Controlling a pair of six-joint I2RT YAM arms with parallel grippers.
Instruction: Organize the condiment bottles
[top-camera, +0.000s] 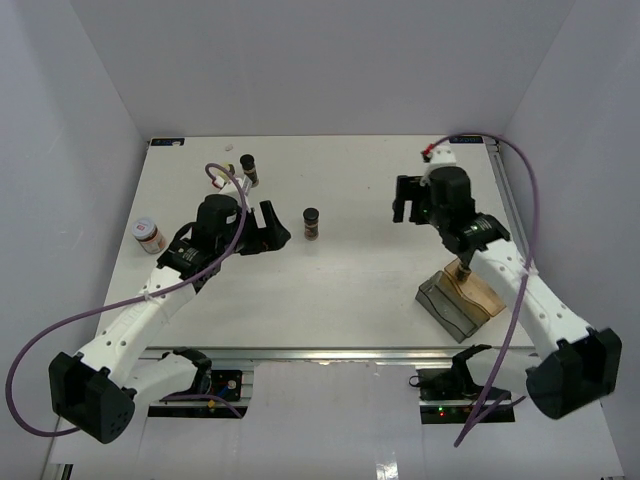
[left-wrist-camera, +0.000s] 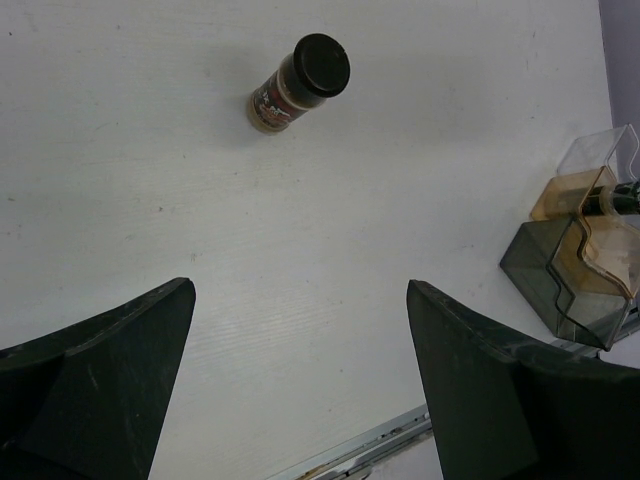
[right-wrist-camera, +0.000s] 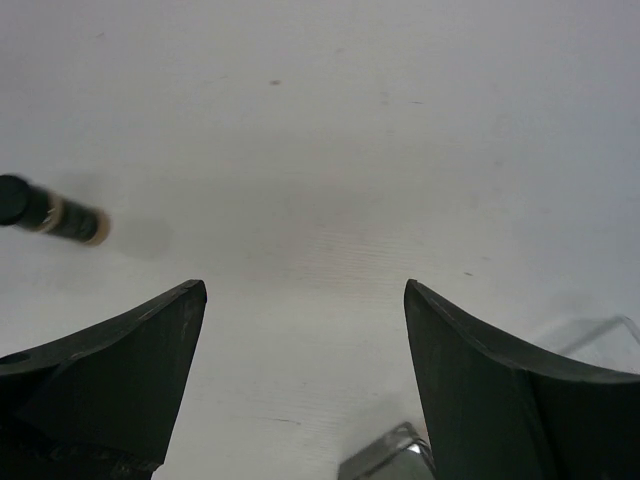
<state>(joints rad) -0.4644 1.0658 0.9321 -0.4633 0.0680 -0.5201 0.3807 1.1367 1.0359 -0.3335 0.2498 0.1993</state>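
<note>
Three condiment bottles stand on the white table. A dark jar with a black cap (top-camera: 311, 223) (left-wrist-camera: 298, 82) is near the middle. A second dark jar (top-camera: 249, 168) is farther back, and a pink-lidded jar (top-camera: 148, 234) stands at the left edge. My left gripper (top-camera: 272, 230) (left-wrist-camera: 300, 290) is open just left of the middle jar, apart from it, with bare table between its fingers. Over the right half of the table my right gripper (top-camera: 404, 200) (right-wrist-camera: 304, 290) is open and holds nothing. A dark jar (right-wrist-camera: 55, 215) shows at the left of the right wrist view.
A grey see-through tray (top-camera: 445, 303) (left-wrist-camera: 535, 268) with an amber insert sits at the near right, under the right arm; its corner (right-wrist-camera: 390, 455) shows below the right fingers. Something dark-topped stands in it. The table's metal front rail (top-camera: 330, 352) runs along the near edge.
</note>
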